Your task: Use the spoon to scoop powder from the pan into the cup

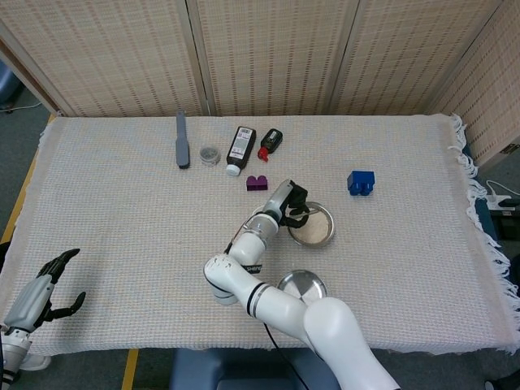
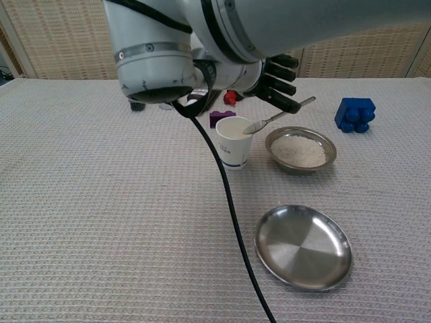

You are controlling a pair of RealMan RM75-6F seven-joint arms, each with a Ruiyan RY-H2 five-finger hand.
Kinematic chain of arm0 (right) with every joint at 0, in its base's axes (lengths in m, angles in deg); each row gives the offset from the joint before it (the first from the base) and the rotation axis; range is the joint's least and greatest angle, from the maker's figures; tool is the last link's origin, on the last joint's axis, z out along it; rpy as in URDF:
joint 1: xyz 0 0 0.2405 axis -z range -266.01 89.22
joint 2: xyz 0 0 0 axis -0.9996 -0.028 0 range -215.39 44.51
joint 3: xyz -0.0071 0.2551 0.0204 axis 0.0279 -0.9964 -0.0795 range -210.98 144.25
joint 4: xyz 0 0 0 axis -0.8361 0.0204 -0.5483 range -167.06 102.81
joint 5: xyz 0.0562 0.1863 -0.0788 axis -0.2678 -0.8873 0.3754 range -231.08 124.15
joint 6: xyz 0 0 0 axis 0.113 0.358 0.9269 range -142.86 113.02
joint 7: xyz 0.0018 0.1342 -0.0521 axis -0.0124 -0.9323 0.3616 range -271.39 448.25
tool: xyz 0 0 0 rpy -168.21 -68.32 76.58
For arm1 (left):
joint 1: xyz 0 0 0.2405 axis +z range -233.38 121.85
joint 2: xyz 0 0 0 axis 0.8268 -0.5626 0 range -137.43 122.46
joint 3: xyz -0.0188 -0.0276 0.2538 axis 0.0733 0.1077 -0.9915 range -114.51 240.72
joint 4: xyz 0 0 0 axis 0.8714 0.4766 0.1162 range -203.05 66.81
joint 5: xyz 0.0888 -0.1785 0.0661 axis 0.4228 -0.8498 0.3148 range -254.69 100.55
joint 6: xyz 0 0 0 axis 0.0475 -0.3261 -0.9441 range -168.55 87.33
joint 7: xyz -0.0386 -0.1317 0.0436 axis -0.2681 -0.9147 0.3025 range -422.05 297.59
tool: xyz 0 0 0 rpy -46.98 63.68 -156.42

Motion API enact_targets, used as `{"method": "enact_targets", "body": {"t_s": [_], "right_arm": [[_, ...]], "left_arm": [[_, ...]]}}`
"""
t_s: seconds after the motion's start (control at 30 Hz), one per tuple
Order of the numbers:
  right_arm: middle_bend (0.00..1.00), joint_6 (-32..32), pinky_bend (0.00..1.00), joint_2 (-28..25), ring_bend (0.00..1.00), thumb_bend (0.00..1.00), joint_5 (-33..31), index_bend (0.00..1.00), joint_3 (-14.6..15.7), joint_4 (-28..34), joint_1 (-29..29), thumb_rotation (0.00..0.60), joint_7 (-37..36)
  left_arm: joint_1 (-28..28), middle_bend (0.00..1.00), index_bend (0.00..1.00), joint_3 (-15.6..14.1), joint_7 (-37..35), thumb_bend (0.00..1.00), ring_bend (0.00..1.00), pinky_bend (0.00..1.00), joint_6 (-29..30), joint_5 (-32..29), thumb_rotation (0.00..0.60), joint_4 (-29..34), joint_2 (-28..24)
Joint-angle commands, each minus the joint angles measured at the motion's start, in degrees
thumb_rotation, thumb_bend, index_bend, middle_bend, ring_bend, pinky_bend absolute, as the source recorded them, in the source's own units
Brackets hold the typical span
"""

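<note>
My right hand (image 2: pixel 273 84) (image 1: pixel 292 201) grips a metal spoon (image 2: pixel 276 117) by its handle. The spoon's bowl hovers just above the right rim of the white paper cup (image 2: pixel 233 142), between the cup and the pan. The pan (image 2: pixel 300 149) (image 1: pixel 315 227) is a small steel dish holding white powder, right of the cup. In the head view the cup is mostly hidden under my right arm. My left hand (image 1: pixel 45 288) hovers over the table's front left corner, fingers apart, holding nothing.
An empty steel plate (image 2: pixel 303 246) lies near the front. A blue block (image 2: pixel 354 114) sits right of the pan, a purple block (image 1: pixel 257 183) behind the cup. A black bottle (image 1: pixel 240 149), red-capped bottle (image 1: pixel 270 142), small jar (image 1: pixel 210 154) and grey tool (image 1: pixel 182 140) line the back.
</note>
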Motion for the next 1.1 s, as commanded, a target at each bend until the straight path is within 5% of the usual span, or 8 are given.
{"method": "enact_targets", "body": {"t_s": [0.03, 1.1], "right_arm": [[0.99, -0.07, 1.00, 1.00, 1.00, 0.37, 0.06, 0.69, -2.11, -2.20, -1.65, 0.600, 0.41], [0.99, -1.50, 1.00, 2.56, 1.00, 0.37, 1.87, 0.70, -14.25, -13.22, -6.56, 0.600, 0.00]], "left_arm": [[-0.02, 0.00, 0.00, -0.04, -0.09, 0.41, 0.00, 0.00, -0.06, 0.05, 0.600, 0.00, -0.03], [-0.21, 0.00, 0.00, -0.39, -1.49, 0.41, 0.00, 0.00, -0.35, 0.76, 0.600, -0.11, -0.38]]}}
